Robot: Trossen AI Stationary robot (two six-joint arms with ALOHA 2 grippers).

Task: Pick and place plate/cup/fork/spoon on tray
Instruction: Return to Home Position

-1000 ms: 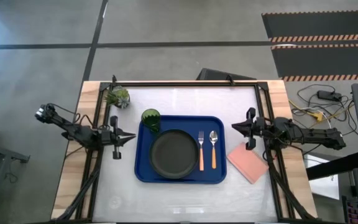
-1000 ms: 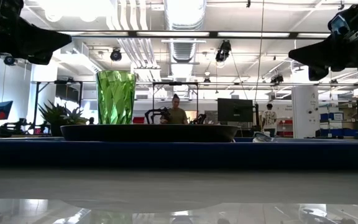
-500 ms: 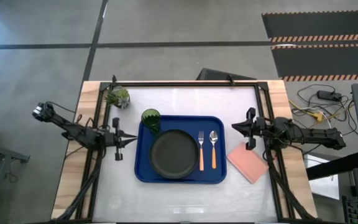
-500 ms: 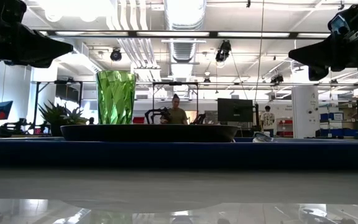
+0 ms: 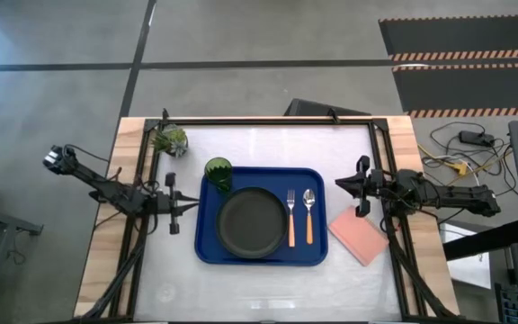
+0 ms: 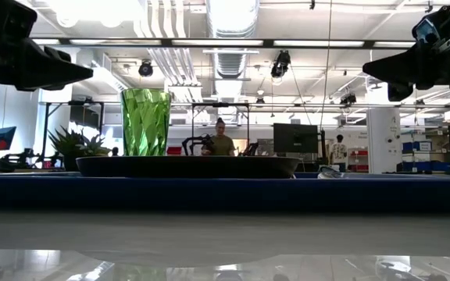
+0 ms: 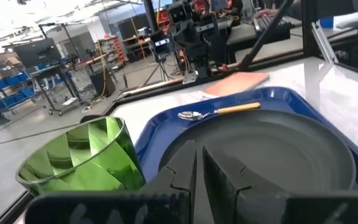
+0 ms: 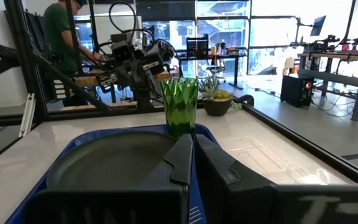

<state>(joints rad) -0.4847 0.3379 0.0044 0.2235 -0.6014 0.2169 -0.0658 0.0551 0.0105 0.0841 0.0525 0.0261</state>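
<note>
Blue plastic is the anchor here: the tray (image 5: pixel 261 254) sits about mid-desk (image 5: pixel 268 144) and everything gets placed off it. The dark grey plate (image 5: pixel 252 221) lies flat inside the tray, roughly central. The green cup (image 5: pixel 218 171) stands upright in the tray's far-left corner, just beside the plate's rim. To the plate's right, still inside the tray, the fork (image 5: pixel 290 219) and the spoon (image 5: pixel 309 214) lie side by side and parallel, orange handles pointing toward the tray's near edge, with the fork being the one closer to the plate. So all four pieces are on the tray.

The left end effector (image 5: pixel 183 203) hangs just off the tray's left edge, pointing at it, and isn't touching anything. In its wrist view the two dark fingers (image 7: pixel 219 180) are pressed together with only a thin seam between them, holding nothing. The right end effector (image 5: pixel 343 184) hangs just off the tray's right edge, and it's the same deal: fingers (image 8: pixel 213 163) closed up tight, empty, clear of the tableware.

Off the tray: a pink pad (image 5: pixel 359 234) lies on the desk past the tray's near-right corner, and a small potted plant (image 5: pixel 170 139) sits beyond the far-left corner. In the low view, a person (image 6: pixel 222 142) shows in the room beyond the tray.
</note>
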